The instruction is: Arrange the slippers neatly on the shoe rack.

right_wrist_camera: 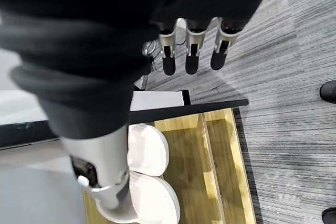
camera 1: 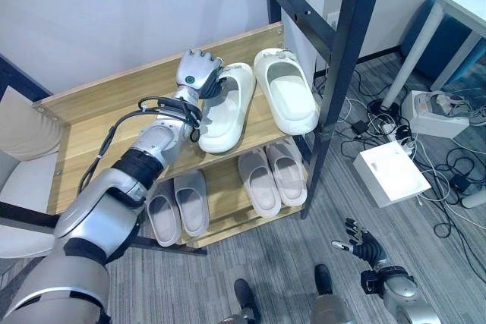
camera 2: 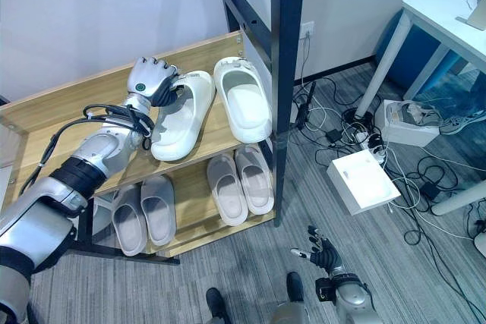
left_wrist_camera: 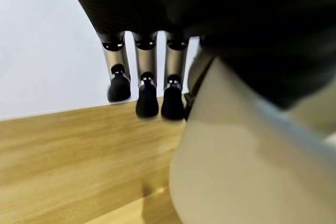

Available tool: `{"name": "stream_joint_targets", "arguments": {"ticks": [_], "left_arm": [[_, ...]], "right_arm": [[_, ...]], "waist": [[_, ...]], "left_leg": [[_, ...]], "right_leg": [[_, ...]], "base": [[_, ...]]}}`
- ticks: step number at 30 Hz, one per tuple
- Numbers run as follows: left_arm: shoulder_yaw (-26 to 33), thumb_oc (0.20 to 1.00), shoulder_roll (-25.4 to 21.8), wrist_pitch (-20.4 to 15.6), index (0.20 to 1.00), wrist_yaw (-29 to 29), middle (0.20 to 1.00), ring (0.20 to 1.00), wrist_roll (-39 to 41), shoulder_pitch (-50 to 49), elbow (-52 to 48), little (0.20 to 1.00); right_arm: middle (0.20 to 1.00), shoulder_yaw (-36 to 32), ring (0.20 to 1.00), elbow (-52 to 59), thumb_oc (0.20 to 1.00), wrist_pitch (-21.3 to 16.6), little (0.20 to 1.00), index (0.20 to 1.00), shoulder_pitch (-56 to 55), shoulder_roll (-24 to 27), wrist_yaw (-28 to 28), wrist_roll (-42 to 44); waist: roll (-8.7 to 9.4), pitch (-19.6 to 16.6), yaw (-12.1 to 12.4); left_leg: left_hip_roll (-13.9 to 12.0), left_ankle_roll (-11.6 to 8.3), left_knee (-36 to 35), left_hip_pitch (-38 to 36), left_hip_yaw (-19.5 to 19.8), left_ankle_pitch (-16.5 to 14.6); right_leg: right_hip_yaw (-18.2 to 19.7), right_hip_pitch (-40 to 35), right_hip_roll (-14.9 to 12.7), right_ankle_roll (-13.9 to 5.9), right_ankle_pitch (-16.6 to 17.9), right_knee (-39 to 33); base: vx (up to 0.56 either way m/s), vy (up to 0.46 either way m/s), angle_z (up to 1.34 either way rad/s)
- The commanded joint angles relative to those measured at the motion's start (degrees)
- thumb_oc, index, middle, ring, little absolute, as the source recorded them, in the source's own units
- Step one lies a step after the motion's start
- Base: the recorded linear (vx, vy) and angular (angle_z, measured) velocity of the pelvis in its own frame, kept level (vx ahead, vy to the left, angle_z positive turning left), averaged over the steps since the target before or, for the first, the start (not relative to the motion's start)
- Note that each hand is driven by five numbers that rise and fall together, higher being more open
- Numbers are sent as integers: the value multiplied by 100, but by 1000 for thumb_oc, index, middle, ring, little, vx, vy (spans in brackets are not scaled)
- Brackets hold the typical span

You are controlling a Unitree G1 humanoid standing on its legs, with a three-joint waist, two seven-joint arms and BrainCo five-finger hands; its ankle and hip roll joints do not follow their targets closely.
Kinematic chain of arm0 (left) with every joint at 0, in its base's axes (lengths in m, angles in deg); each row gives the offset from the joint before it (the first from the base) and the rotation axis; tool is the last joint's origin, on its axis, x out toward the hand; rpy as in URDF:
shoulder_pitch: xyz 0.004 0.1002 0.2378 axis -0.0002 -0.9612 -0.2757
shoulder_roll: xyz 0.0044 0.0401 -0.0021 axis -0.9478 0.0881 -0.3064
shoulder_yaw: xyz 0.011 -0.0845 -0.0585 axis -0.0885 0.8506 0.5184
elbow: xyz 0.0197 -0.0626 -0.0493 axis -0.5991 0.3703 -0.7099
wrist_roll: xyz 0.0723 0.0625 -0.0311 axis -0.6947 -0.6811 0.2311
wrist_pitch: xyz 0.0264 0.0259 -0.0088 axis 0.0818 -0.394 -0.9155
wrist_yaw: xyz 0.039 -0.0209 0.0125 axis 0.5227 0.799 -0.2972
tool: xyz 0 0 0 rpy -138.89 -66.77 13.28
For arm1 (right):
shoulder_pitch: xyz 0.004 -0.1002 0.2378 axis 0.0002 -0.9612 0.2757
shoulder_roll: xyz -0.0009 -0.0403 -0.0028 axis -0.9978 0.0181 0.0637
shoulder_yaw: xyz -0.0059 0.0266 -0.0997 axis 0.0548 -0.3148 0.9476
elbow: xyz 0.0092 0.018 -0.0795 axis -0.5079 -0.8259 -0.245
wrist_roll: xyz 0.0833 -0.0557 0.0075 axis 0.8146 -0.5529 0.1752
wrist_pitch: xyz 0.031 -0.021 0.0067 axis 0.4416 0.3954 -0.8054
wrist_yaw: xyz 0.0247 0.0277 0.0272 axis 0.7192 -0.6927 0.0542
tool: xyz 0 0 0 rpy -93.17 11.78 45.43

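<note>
right hand [camera 1: 370, 249] low, fingers relaxed; left hand [camera 1: 199, 71] curled round white slipper [camera 1: 225, 108].

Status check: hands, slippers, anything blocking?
Left hand curled on left white slipper, top shelf. Right hand open, low over floor. Nothing blocking.

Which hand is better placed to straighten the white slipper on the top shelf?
Left. The left hand already touches the white slipper; the right hand hangs low over the floor.
</note>
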State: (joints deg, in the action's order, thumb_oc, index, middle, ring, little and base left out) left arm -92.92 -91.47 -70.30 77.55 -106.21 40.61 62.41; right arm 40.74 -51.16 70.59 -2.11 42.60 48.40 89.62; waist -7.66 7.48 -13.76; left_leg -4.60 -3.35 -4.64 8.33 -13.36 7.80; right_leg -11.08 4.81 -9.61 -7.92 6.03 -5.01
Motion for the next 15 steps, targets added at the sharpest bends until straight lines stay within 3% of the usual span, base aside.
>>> {"name": "stream_joint_targets", "arguments": {"ticks": [1, 7, 15], "left_arm": [[397, 1000, 110, 50, 1000, -97, 1000, 1000, 244, 848, 431, 1000], [770, 1000, -63, -8, 1000, -379, 1000, 1000, -29, 597, -899, 1000], [1122, 1000, -241, -120, 1000, -512, 1000, 1000, -226, 216, -1818, 1000]], "right_arm": [[1000, -179, 1000, 246, 1000, -222, 1000, 1000, 65, -64, -7, 121], [1000, -203, 1000, 272, 1000, -105, 1000, 1000, 33, -192, -101, 43], [1000, -71, 1000, 289, 1000, -16, 1000, 1000, 126, -313, -203, 24]], "waist": [[198, 114, 37], [251, 4, 307], [362, -92, 537]], "left_leg": [[244, -110, -36, -775, 129, -774], [232, -129, -36, -780, 394, -748], [213, -140, -36, -792, 550, -736]], "right_leg": [[-398, -49, 84, -193, -340, 43], [-676, -275, 104, -136, -427, 1], [-815, -393, 123, -104, -476, 1]], "base": [[6, -64, 5], [-5, -47, 22], [-12, -23, 19]]}}
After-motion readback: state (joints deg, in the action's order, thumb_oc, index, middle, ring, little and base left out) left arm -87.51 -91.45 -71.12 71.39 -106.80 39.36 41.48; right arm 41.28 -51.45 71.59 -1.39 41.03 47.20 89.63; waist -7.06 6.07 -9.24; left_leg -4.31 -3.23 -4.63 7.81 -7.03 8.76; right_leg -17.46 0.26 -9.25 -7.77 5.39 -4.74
